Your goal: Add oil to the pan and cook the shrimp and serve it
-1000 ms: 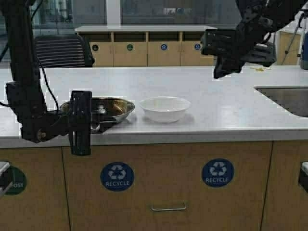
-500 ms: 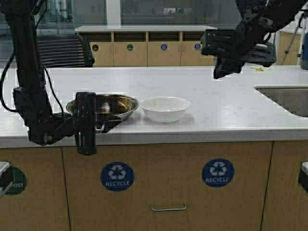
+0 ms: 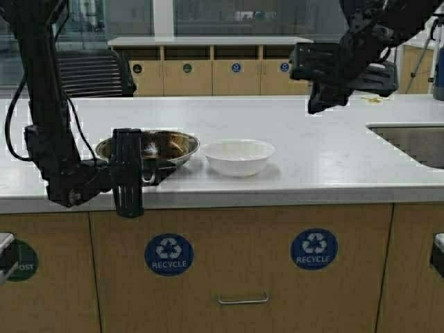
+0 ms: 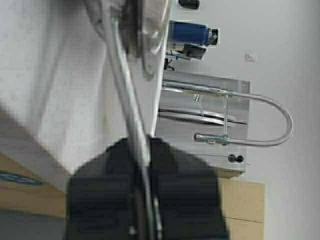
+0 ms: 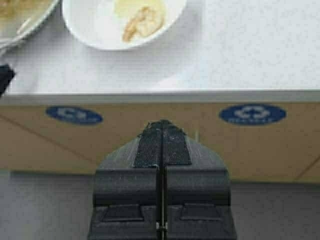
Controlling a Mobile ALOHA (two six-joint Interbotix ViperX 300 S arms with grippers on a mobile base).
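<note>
The left gripper [image 3: 147, 173] clamped the small shiny steel pan's [image 3: 166, 147] stub handle beside the white bowl [image 3: 238, 157] holding the cooked shrimp [image 5: 143, 22], while the right gripper [image 5: 161, 131] hung closed, empty.

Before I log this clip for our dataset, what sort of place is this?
Probably a shared office or campus kitchenette: a long white counter with a built-in sink, cabinet fronts carrying recycle labels, and a second row of labelled waste bins behind.
</note>
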